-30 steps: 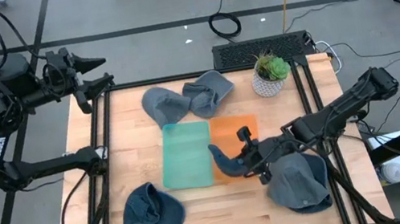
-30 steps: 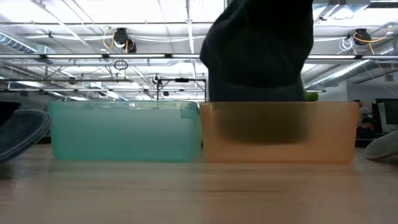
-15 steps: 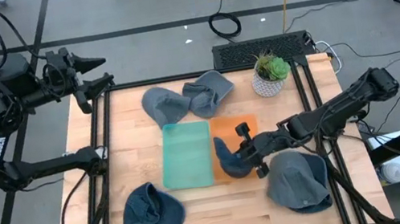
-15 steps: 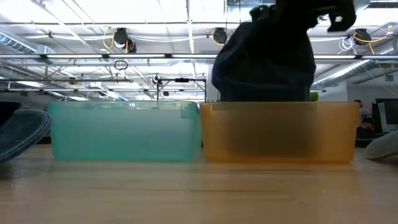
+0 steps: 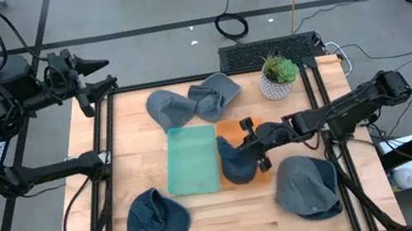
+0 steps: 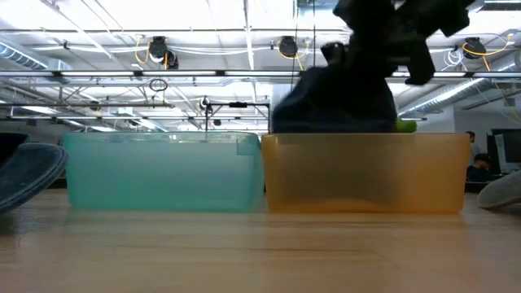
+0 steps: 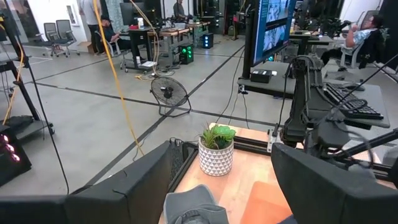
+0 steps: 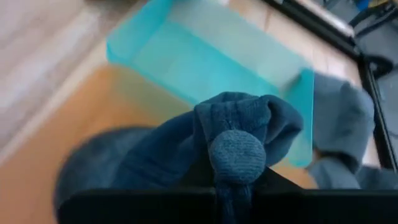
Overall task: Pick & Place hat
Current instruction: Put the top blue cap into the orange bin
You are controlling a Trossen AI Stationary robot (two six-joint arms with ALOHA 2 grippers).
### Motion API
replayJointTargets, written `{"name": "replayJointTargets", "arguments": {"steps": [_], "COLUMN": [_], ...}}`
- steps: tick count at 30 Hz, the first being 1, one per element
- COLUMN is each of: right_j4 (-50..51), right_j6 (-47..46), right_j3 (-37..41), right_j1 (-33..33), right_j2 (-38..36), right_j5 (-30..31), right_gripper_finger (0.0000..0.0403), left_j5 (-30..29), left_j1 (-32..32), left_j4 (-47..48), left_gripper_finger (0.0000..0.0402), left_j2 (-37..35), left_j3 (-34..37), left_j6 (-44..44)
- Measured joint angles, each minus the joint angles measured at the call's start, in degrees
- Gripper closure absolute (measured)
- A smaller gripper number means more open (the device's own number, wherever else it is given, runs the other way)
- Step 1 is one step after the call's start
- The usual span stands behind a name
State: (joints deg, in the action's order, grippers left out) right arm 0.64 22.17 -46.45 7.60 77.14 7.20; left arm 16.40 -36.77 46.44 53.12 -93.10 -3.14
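So the big change: over the last second the right gripper (image 5: 252, 148) has carried the dark blue hat (image 5: 237, 163) lower over the orange bin (image 5: 233, 134). A second ago the hat was already over the bin, held higher; now it sits lower over the bin, bunched up under the claw. The low view backs that up: the hat's bulk (image 6: 338, 102) has dropped and now pokes just above the orange rim (image 6: 366, 140) with the claw on top of it. My read is the place step is nearly done and the release is what's left, though I can't tell whether the hat is touching the bin floor yet.

The claw is clamped shut on the hat; in the right wrist view the top button (image 8: 237, 152) and gathered crown sit right at the fingers, so it's pinching the crown.

Containers: the orange bin is directly below the claw and holds nothing but the hat going in. The teal bin (image 5: 192, 158) is just beside it, on the side away from the right arm, and looks empty from above.

Other hats relative to the claw: one grey hat (image 5: 307, 186) just behind it toward the near edge, two more (image 5: 193, 101) beyond the bins, one blue hat (image 5: 156, 219) well off past the teal bin. A small potted plant (image 5: 277, 75) sits near the far edge.

The left gripper (image 5: 92, 76) is parked off the far left corner, fingers spread open, holding nothing.
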Motion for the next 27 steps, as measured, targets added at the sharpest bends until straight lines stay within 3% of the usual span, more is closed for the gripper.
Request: {"name": "replayJointTargets", "arguments": {"steps": [8,15,23,27], "right_j4": [-5.6,-13.4,-13.3,-14.2], "right_j6": [0.1,1.9,5.1,1.2], "right_j3": [5.6,9.4,9.9,9.9], "right_j1": [-2.3,-5.0,-8.1,-8.4], "right_j2": [0.0,0.0,0.0,0.0], "right_j5": [-0.1,-4.4,-5.8,-7.5], "right_gripper_finger": [0.0403,0.0403,0.04,0.0379], "left_j5": [0.0,0.0,-0.2,-0.2], "left_j1": [0.0,0.0,0.0,0.0], "left_j4": [0.0,0.0,-0.2,-0.2], "left_gripper_finger": [0.0117,0.0117,0.0117,0.0117], "left_j2": [0.0,0.1,0.2,0.2], "left_j3": [0.0,0.0,0.0,0.0], "left_j6": [0.3,0.4,0.4,0.4]}}
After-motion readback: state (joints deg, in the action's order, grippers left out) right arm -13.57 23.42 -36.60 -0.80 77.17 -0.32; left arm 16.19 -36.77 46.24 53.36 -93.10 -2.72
